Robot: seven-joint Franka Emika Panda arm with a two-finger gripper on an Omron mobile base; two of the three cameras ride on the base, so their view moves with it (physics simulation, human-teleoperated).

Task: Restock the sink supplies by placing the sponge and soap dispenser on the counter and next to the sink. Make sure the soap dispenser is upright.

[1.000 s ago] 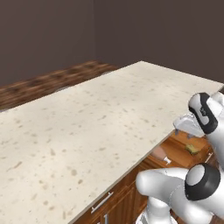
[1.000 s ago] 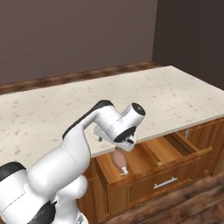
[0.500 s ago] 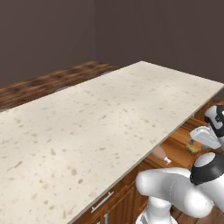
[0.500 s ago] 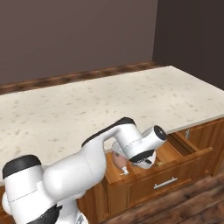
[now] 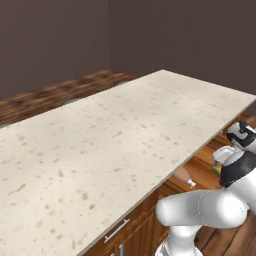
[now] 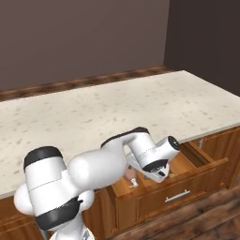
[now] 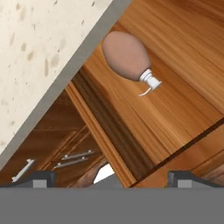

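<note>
The soap dispenser [image 7: 127, 54], a reddish-brown egg-shaped bottle with a pale pump, lies on its side on the floor of an open wooden drawer [image 6: 187, 161] under the counter [image 5: 115, 145]. It also appears in the base views [image 6: 128, 174] [image 5: 182, 175]. My gripper [image 7: 113, 177] hangs over the drawer with its jaws open and nothing between them, a short way from the bottle. In the right base view the gripper [image 6: 157, 174] sits low inside the drawer, to the right of the bottle. A small yellow-green sponge [image 5: 216, 167] lies farther along the drawer, by my hand. The sink is out of view.
The counter's overhanging edge [image 7: 52, 87] runs close above the drawer's back. The drawer front with its metal handle [image 6: 177, 196] stands out toward me. A neighbouring cabinet handle [image 5: 118, 230] shows below the counter.
The arm has swung down from the counter's edge into the open drawer, and the hand now sits low beside the bottle. The jaws have stayed open.
</note>
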